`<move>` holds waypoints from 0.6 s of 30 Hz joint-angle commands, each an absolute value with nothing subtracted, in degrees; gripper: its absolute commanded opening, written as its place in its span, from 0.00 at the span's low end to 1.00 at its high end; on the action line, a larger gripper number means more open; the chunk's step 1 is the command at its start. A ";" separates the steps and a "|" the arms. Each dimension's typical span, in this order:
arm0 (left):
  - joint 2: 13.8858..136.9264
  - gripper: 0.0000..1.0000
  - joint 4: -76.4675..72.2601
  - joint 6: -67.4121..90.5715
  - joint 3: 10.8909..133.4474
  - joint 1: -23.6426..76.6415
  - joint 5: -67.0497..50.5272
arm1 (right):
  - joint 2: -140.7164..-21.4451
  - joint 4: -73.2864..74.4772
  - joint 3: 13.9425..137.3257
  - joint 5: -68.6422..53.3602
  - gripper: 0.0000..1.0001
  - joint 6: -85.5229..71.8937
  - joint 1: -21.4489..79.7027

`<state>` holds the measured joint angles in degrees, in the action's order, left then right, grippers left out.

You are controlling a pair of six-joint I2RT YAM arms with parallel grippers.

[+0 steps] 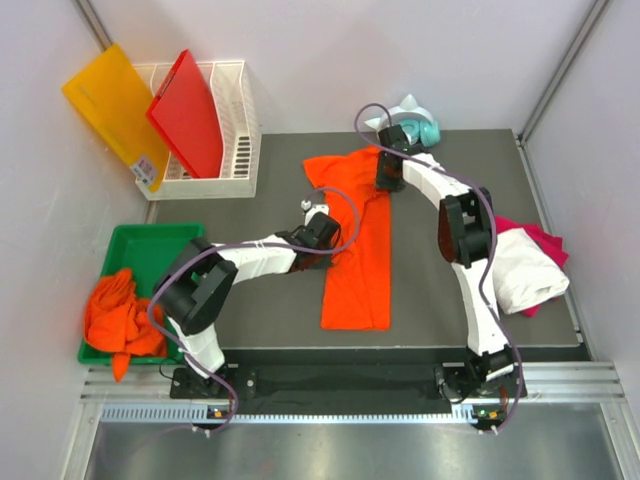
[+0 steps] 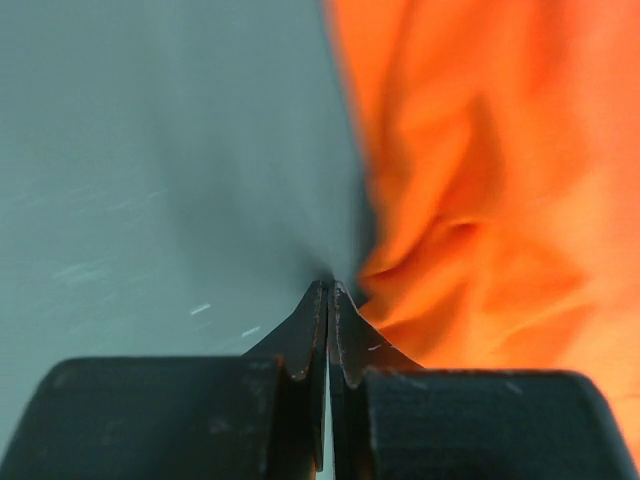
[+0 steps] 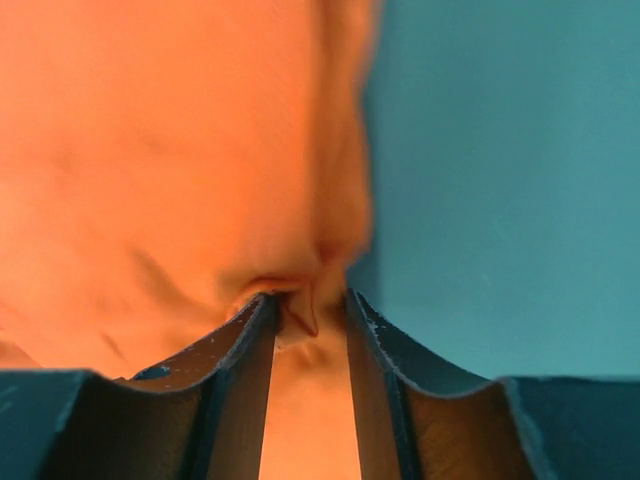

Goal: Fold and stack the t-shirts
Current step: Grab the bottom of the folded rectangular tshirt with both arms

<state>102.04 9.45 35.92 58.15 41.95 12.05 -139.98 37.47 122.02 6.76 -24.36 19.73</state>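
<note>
An orange t-shirt (image 1: pixel 358 262) lies lengthwise on the dark mat (image 1: pixel 270 300), with one sleeve spread at the back left. My left gripper (image 1: pixel 320 235) sits at its left edge. In the left wrist view its jaws (image 2: pixel 330 288) are shut tip to tip, and the cloth (image 2: pixel 480 200) puckers toward them. My right gripper (image 1: pixel 390 178) is at the shirt's back right corner. Its jaws (image 3: pixel 307 300) stand apart with a loose fold of orange cloth (image 3: pixel 180 160) between them. A white t-shirt (image 1: pixel 525 268) lies on a magenta one (image 1: pixel 543 237) at the right.
A green tray (image 1: pixel 150 240) at the left holds a heap of orange shirts (image 1: pixel 118 315). A white basket (image 1: pixel 238 130) at the back left holds a red board (image 1: pixel 190 112), with a yellow board (image 1: pixel 112 105) leaning beside it. A teal and white object (image 1: pixel 415 120) sits behind the mat.
</note>
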 commanded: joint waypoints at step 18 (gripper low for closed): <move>77.18 0.02 5.89 38.84 40.00 43.93 10.02 | -84.56 23.47 61.90 11.78 0.41 -28.73 27.50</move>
